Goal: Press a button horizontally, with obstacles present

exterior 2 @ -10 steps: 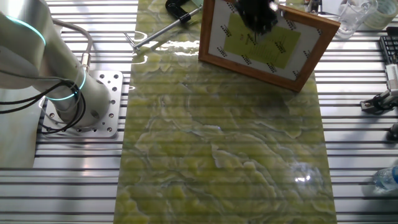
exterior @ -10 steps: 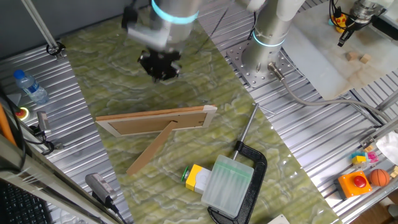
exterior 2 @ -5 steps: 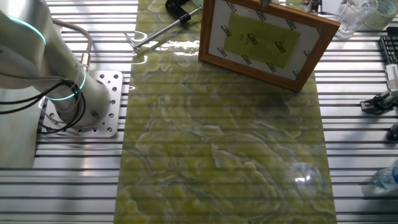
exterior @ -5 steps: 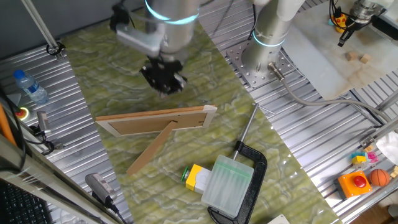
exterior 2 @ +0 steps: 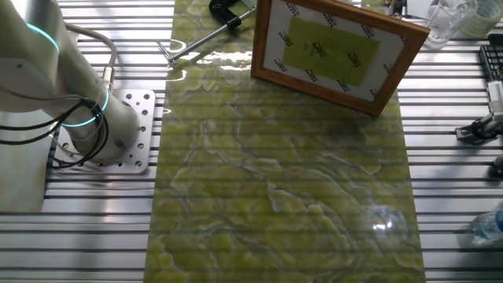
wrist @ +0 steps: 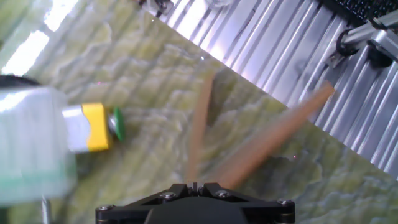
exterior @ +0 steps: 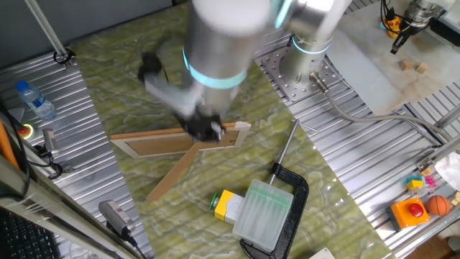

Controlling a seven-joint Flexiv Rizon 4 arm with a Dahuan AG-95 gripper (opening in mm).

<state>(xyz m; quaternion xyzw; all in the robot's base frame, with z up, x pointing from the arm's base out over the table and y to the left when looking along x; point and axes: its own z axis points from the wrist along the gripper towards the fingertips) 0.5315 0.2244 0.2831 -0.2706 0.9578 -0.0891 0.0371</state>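
Observation:
The button, a green cap (exterior: 214, 203) on a yellow box, joins a translucent pale-green ribbed block (exterior: 264, 216) at the near end of the mat. In the hand view the green cap (wrist: 117, 123) faces right, towards the wooden parts. The obstacle is a light-wood picture frame (exterior: 180, 140) standing on edge, with a slanted prop strut (exterior: 176, 173) towards the button; its front shows in the other fixed view (exterior 2: 334, 51). My gripper (exterior: 205, 128), blurred, hangs over the frame's top edge. In the hand view the gripper (wrist: 194, 185) has its fingertips meeting in a thin seam, holding nothing.
A black C-clamp (exterior: 291, 205) wraps the ribbed block, its screw rod (exterior: 285, 144) pointing at the arm's base plate (exterior: 298, 75). A water bottle (exterior: 34, 99) lies at the left. A red dome button on an orange box (exterior: 411, 211) sits far right.
The arm has swung from behind the frame forward over its top edge, towards the button side. The gripper has left the other fixed view. The frame and button have not moved.

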